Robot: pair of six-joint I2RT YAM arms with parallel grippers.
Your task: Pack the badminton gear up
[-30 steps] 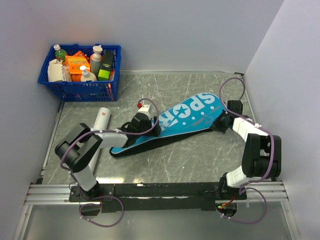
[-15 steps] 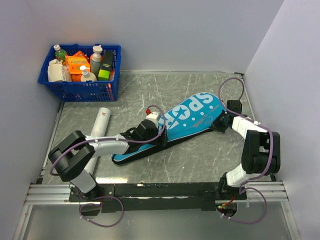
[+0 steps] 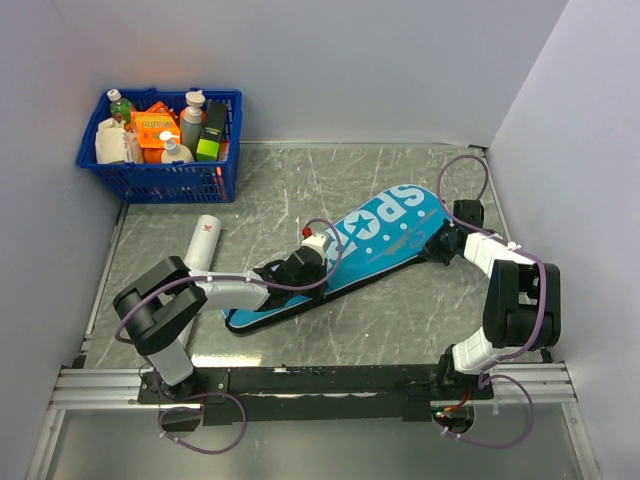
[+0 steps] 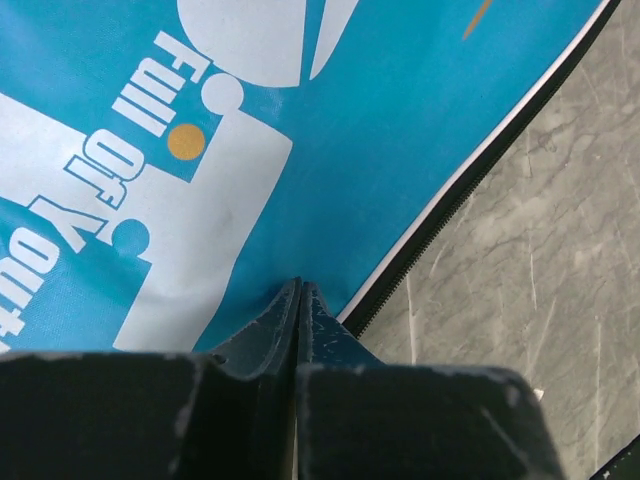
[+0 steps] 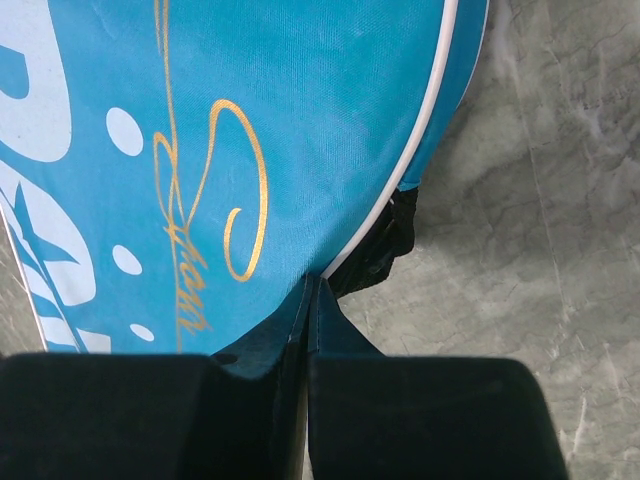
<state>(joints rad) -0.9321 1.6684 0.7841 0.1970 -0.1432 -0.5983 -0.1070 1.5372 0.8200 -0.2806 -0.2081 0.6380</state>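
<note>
Two grippers hold the cover [image 3: 385,232], which lies diagonally across the mid-bench [image 3: 400,315]. The left gripper [image 4: 300,292] is fully closed, pinching teal fabric near the zip edge where the cover narrows, and the right gripper [image 5: 312,288] is likewise closed on the rim of the wide end. The tube [image 3: 205,235] lies left of the cover, apart from it, and the basket [image 3: 160,182] sits in the far left corner.

Matt woven teal cloth cover [image 4: 400,150], smooth grey marbled tabletop [image 4: 560,250], scuffed black plastic fingers [image 4: 265,335]
</note>
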